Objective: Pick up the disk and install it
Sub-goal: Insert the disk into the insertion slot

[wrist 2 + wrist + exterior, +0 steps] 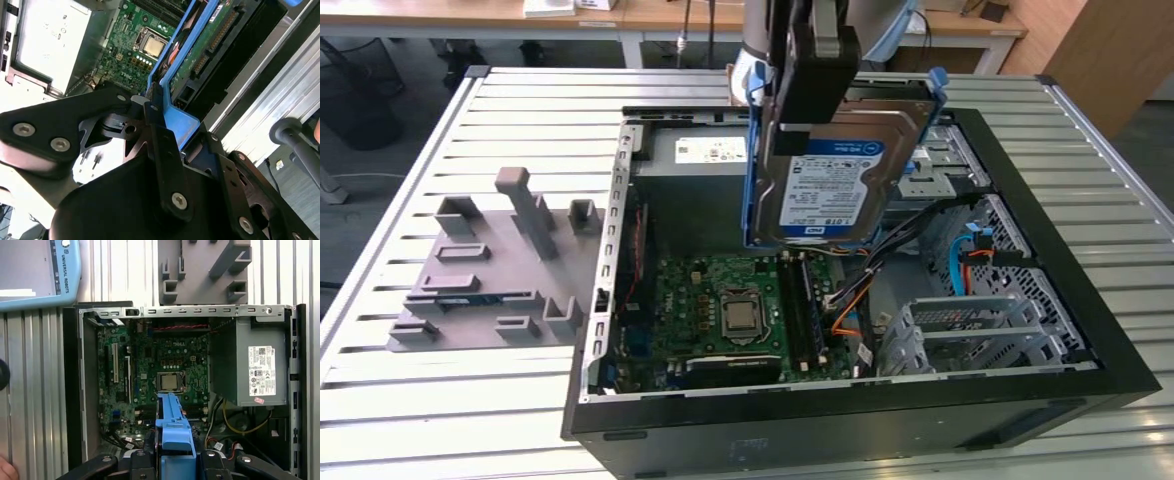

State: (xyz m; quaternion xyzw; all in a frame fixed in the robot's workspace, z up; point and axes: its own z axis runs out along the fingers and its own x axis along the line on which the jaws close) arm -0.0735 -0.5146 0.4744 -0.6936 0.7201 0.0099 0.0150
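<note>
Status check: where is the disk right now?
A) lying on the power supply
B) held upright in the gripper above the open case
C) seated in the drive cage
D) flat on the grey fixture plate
B: in the exterior view the gripper clamps the disk by its top edge, and it hangs upright over the motherboard.

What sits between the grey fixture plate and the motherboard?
The computer case's side wall, seen in the exterior view standing between the fixture plate and the motherboard.
</note>
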